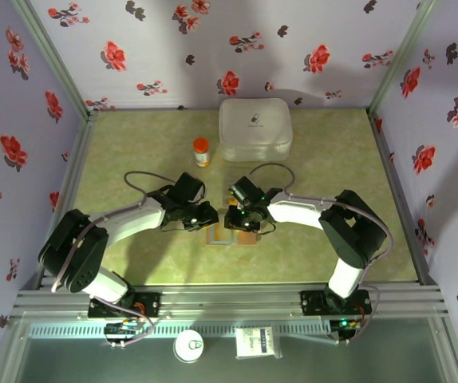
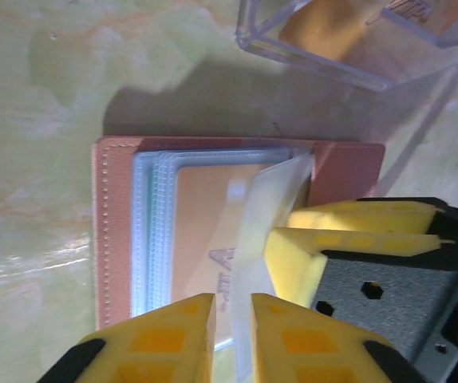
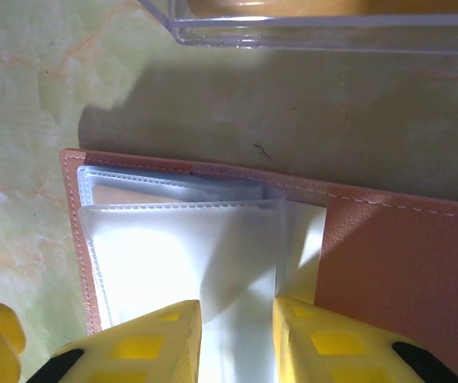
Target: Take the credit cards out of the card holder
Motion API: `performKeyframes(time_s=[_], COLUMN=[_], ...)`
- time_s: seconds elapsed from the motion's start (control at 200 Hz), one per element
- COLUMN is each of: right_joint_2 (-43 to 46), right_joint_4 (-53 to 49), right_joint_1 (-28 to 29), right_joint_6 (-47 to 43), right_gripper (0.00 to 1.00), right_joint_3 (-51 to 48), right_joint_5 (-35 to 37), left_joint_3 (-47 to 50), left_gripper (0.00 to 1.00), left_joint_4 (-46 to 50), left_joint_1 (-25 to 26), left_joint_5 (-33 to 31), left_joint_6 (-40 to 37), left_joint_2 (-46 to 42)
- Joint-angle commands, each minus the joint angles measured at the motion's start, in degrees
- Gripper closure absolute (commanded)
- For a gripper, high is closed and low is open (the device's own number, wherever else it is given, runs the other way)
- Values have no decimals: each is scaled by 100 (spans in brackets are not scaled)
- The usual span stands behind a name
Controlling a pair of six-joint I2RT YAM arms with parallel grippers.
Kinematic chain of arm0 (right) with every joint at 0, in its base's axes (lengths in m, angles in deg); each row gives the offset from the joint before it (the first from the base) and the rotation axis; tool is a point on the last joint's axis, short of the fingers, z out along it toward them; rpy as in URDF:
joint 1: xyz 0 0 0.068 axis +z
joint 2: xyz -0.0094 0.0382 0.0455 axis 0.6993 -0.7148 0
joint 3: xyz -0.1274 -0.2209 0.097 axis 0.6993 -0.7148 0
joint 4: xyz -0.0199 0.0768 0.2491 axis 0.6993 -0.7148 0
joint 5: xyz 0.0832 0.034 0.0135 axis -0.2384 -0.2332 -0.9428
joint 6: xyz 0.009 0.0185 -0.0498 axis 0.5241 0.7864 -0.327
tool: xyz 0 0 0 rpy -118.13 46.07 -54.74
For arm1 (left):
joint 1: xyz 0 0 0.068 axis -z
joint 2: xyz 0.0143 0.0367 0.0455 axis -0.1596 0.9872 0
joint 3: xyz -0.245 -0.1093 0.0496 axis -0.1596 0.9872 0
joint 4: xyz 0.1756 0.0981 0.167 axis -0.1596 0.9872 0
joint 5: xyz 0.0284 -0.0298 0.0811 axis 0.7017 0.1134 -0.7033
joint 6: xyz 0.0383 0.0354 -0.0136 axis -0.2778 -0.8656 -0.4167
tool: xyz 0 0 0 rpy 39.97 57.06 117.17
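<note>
- The brown card holder [image 3: 404, 271] is found lying open and flat on the green table [image 1: 133, 159], with both grippers met over it and its stack of clear sleeves [image 2: 153, 231] exposed.
- An orange card [image 2: 205, 239] is seen seated inside the card holder's sleeves, with a printed mark showing through the plastic. It is not yet withdrawn. No other card colour can be made out.
- One clear sleeve leaf [image 2: 273, 199] is raised off the stack and tilted up near the card holder's centre fold.
- The left gripper [image 2: 233, 323] is placed over the sleeved half of the card holder. Its yellow pads are held narrowly apart with a visible gap, and the raised leaf's edge runs into that gap. Nothing is seen clamped.
- The right gripper [image 3: 237, 331] is placed over the card holder's sleeves with its jaws partly apart. Clear sleeve material lies between the pads. It is not gripped.
- A clear plastic box [image 3: 325, 32] is noted just beyond the card holder's far edge, not touching it, with something orange inside.
- A white rounded case [image 1: 254, 128] and an orange-capped bottle [image 1: 202, 152] are recorded well beyond the card holder, toward the back wall.
</note>
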Motion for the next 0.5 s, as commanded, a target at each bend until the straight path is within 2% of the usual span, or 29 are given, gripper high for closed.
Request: performKeyframes(time_s=[0.0,0.24,0.495], right_joint_2=[133,140,150], right_joint_4=[-5,42,96], right_joint_1=[41,47,45], right_joint_6=[-14,4,30], right_gripper=[71,71,71], right_joint_3=[-103,-115,-117], right_joint_5=[70,42,16], left_joint_3=[132,284,360], left_gripper=[80,78,81], left_joint_4=[-373,-791,-992], left_joint_1=[25,28,27], left_joint_5=[288,498,603], left_joint_6=[228,403,502], left_joint_2=[142,295,484])
